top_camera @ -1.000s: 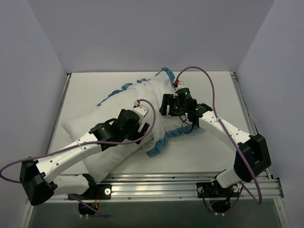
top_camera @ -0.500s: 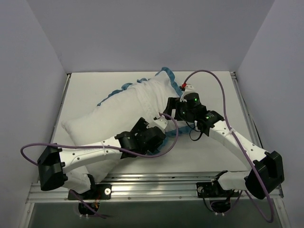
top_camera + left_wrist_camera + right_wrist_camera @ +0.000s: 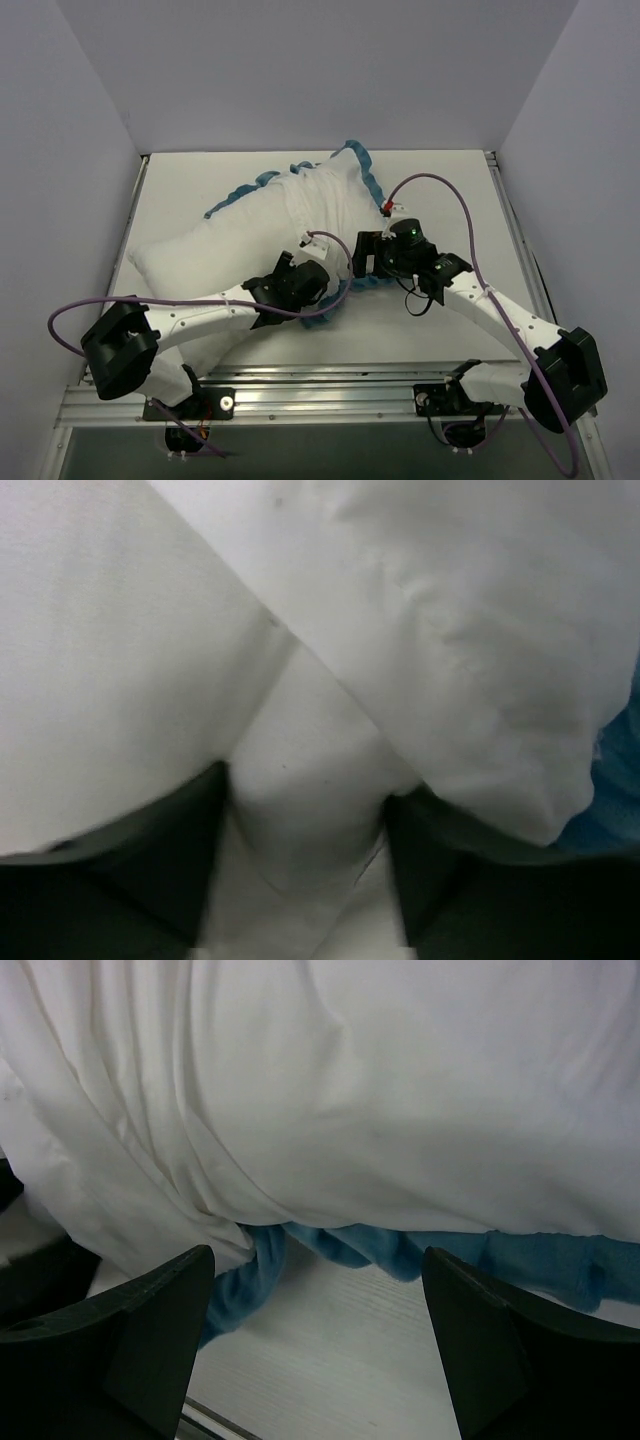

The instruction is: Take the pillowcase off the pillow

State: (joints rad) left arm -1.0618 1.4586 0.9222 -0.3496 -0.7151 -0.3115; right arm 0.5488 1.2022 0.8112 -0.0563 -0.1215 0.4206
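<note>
The white pillow [image 3: 175, 262] lies slantwise across the table. The pillowcase [image 3: 325, 195] covers its far right part, white side out, with blue ruffled trim [image 3: 372, 185] along its edges. My left gripper [image 3: 320, 265] presses into the near right side, and in the left wrist view [image 3: 305, 825] its fingers are closing on a plump white bulge of the pillow [image 3: 300, 780]. My right gripper [image 3: 353, 258] sits just to its right. It is open and empty [image 3: 318, 1260], with the blue trim [image 3: 350, 1242] and the white pillowcase fabric [image 3: 350, 1090] just ahead.
The white table [image 3: 440, 190] is walled at the back and both sides. A metal rail [image 3: 330, 385] runs along the near edge. Purple cables loop off both arms. Bare tabletop [image 3: 330, 1360] shows below the right gripper.
My left gripper slid down to the pillow's near right side and is closing on it. My right gripper came nearer and lower, toward the blue trim. The pillow has hardly moved.
</note>
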